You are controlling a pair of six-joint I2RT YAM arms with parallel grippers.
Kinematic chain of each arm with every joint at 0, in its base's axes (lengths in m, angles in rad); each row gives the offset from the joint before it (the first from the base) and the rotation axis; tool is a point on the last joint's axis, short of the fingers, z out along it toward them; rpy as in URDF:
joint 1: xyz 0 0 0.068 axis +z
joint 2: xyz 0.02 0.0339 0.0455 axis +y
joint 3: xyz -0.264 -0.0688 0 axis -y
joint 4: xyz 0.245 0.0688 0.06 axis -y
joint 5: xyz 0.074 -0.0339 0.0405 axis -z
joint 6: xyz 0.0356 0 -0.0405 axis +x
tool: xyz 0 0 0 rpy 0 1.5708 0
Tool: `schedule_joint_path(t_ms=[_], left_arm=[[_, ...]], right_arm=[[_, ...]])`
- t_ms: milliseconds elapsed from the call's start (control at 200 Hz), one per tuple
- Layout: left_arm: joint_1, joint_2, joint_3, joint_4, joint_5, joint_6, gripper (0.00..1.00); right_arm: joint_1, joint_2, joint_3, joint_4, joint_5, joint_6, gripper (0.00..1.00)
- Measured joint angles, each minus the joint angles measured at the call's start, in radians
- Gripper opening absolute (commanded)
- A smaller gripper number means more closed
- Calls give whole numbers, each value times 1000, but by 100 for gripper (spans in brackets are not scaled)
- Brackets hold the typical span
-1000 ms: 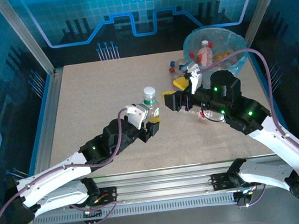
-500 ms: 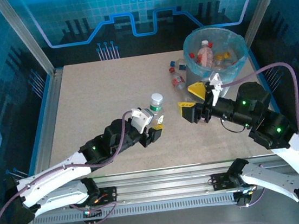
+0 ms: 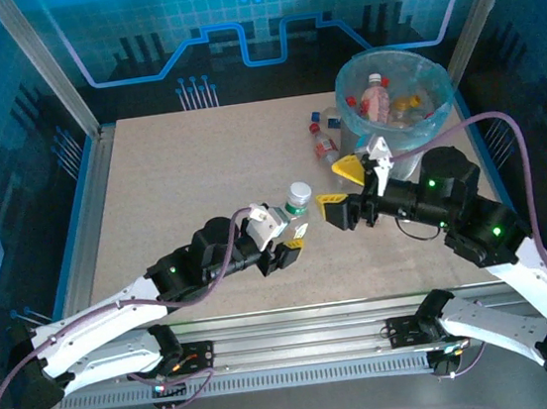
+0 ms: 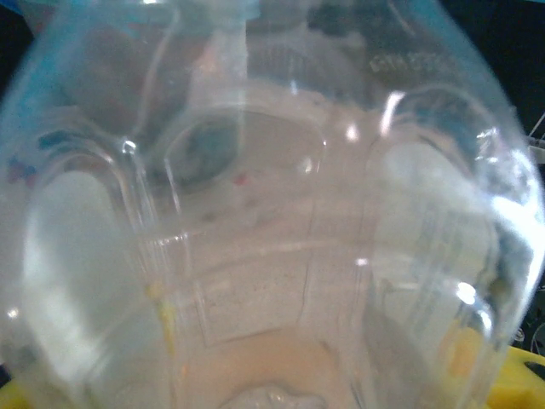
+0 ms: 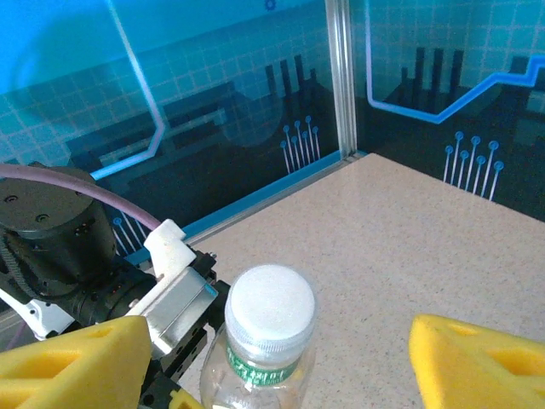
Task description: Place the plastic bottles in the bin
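Done: several plastic bottles (image 3: pixel 373 98), pink and orange labels among them, already lie inside the bin (image 3: pixel 439 72) at the upper right of the top view.
Left on the bench: a few loose bottles (image 3: pixel 324 145) lie on the bench (image 3: pixel 180 176) just left of the bin's foot; I cannot count them exactly.
In transit: the held bottle (image 3: pixel 296 202), white cap over a green band, stands near the middle of the frame, well apart from the bin.
Left tool (image 3: pixel 282 231): closed on the held bottle's lower body; its clear wall (image 4: pixel 272 256) sits right against the wrist lens.
Right tool (image 3: pixel 340 184): yellow pads (image 5: pixel 72 358) spread wide, gripping nothing, aimed at the cap (image 5: pixel 260 311) from the right.
Progress: partway, I judge. This bottle and the loose ones are not yet binned.
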Motion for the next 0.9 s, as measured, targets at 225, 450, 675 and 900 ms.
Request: schedule_joint_path(t_ms=[225,450,675,900], left_arm=[[0,-1,31,-2,40,14,39],[0,-3,61,-5,63,38,39],[0,-2,69,-9,67,56,42],[0,0,92,-14,55,43,65]], right_arm=[[0,93,17,5,-89,20,79],[1,149,26,26,-171,53,68],[2,181,62,33,-232,61,37],[6,187,106,2,-197,24,5]])
